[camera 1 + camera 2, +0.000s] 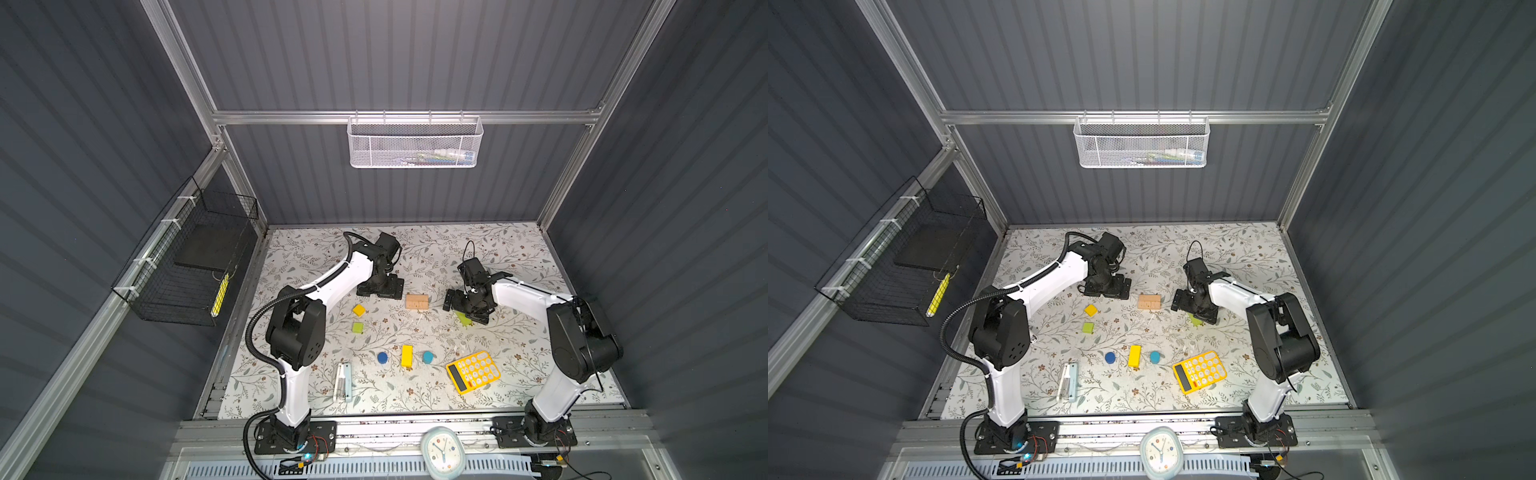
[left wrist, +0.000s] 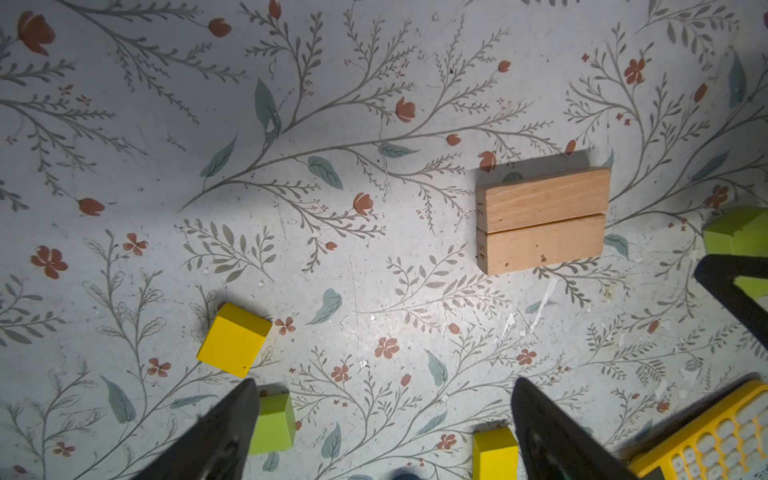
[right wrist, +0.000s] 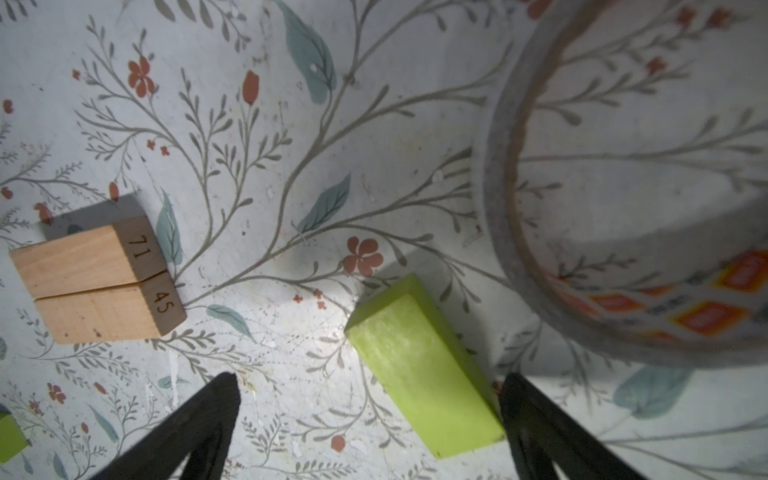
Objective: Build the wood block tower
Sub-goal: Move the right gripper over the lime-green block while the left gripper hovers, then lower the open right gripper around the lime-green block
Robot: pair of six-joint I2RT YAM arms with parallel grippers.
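Two tan wooden bars [image 1: 417,301] [image 2: 542,220] [image 3: 95,282] lie side by side in mid-table. In front of them, to the left, sit a yellow cube [image 1: 359,310] [image 2: 234,340] and a lime cube [image 1: 358,328] [image 2: 272,424]. Nearer the front lies a yellow bar [image 1: 407,356] between two blue cylinders [image 1: 382,357] [image 1: 428,356]. My left gripper [image 1: 380,289] [image 2: 384,384] hangs open, left of the tan bars, holding nothing. My right gripper [image 1: 465,309] [image 3: 370,378] is open over a lime bar [image 1: 464,319] [image 3: 419,374], which lies slanted between its fingers, close to one.
A yellow calculator [image 1: 473,371] [image 2: 706,440] lies front right and a pale stapler [image 1: 343,381] front left. A clear tape roll [image 3: 503,166] lies beside the lime bar. A clock [image 1: 442,451] sits on the front rail. Wire baskets hang on the left and back walls.
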